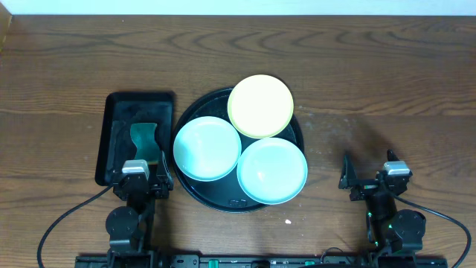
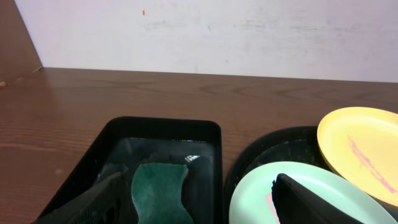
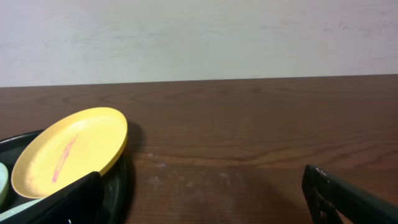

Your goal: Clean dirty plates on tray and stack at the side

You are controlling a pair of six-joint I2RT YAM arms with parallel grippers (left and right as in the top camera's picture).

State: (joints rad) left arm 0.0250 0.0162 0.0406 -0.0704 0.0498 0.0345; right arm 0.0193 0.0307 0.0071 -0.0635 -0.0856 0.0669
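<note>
Three plates lie on the round black tray (image 1: 195, 195) at the table's middle. A pale yellow plate (image 1: 260, 105) sits at the back, tilted on the rim, with a reddish smear in the wrist views (image 2: 364, 155) (image 3: 68, 149). Two mint-blue plates lie in front, one left (image 1: 207, 148), one right (image 1: 272, 170); the left one shows a pink smear in the left wrist view (image 2: 292, 193). My left gripper (image 1: 141, 176) is open and empty, well above the near end of the rectangular tray. My right gripper (image 1: 370, 177) is open and empty over bare table, right of the tray.
A smaller rectangular black tray (image 1: 119, 112) holding a teal sponge (image 1: 145, 140) stands left of the round tray; it also shows in the left wrist view (image 2: 158, 190). A small white speck (image 1: 288, 220) lies on the wood near the front.
</note>
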